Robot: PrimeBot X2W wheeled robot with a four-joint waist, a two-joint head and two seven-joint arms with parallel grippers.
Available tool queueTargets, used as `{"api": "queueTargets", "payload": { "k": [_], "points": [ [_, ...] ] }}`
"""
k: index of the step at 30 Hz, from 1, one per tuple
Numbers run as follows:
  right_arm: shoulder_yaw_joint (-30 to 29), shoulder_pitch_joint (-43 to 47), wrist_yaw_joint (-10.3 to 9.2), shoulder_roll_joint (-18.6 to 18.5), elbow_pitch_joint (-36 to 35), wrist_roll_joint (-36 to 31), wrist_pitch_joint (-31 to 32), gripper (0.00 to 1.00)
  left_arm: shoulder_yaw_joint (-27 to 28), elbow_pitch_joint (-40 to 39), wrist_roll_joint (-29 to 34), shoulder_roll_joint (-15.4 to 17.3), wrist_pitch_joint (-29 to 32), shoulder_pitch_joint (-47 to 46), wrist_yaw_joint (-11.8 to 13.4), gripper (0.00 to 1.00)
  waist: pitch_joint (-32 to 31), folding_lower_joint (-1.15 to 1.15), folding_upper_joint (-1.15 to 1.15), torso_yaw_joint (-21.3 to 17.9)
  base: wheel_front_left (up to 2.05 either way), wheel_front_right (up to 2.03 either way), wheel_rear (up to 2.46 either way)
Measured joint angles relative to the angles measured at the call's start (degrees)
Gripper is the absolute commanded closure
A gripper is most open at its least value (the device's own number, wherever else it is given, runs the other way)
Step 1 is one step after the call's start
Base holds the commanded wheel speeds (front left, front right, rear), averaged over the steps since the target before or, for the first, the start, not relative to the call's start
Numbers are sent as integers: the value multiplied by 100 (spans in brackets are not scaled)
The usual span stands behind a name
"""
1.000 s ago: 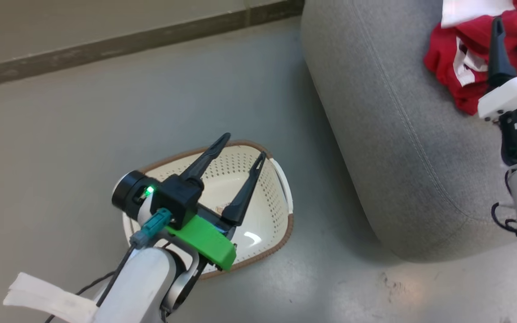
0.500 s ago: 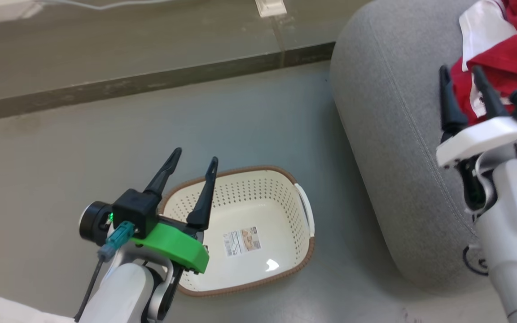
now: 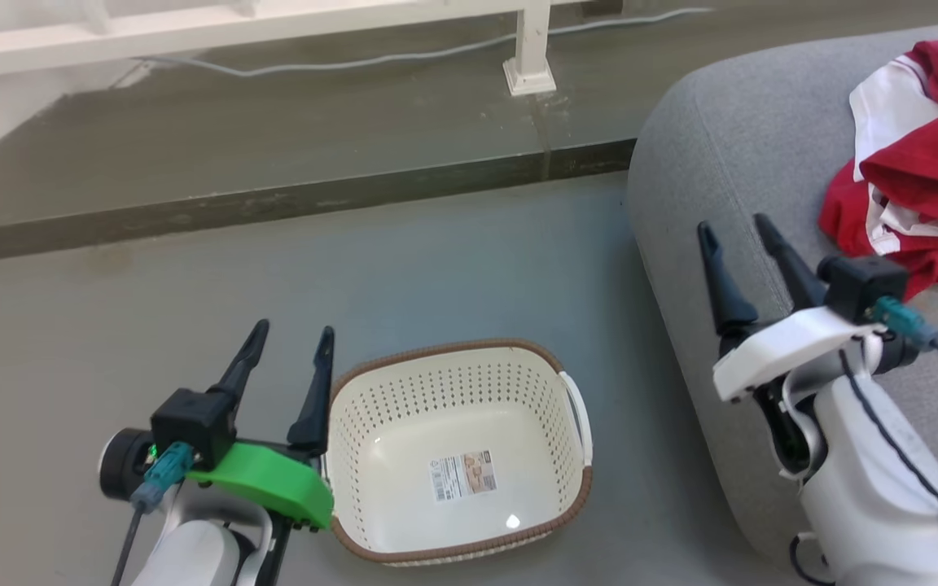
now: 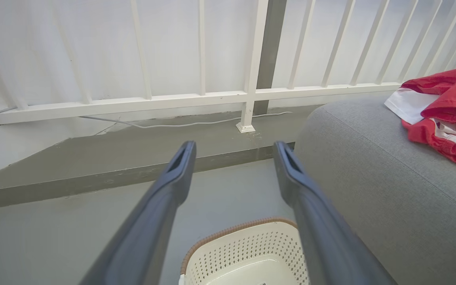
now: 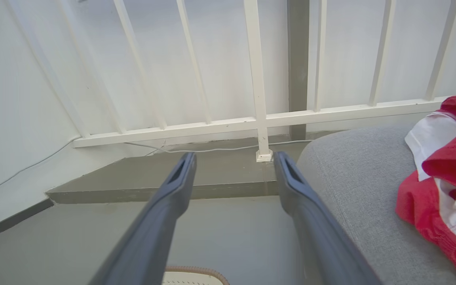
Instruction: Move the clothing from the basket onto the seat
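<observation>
My left pincer (image 3: 293, 330) hangs spread and empty just beside the laundry basket (image 3: 444, 382). My right pincer (image 3: 733, 225), likewise spread and empty, hovers over the grey seat cushion (image 3: 729, 138), near the red-and-white jerseys (image 3: 925, 163) heaped on it.

Basket contents: a label sticker (image 3: 462, 476) on its bottom, no garment. Transfer judged not complete.

Risks noted: a right finger swinging toward the heap could snag a fold and drag cloth off onto the floor (image 3: 436, 260). A left finger dropping could strike the brown rim and shove or tip the light basket.
</observation>
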Motion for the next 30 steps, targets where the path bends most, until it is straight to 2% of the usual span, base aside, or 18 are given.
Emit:
{"api": "queueTargets", "payload": {
  "k": [10,19,30],
  "points": [
    [176,524,-20,85,-371,-112,0,0,311,24,-15,25,-41,279,54,0,-189,0,0,40,0,0,0],
    [172,861,-263,74,-651,-243,2,0,537,29,-14,27,-43,526,107,0,-273,0,0,28,0,0,0],
    [199,1124,-354,51,-1003,-274,92,0,737,46,67,0,-47,708,120,0,-331,0,0,6,0,0,0]
  ]
}}
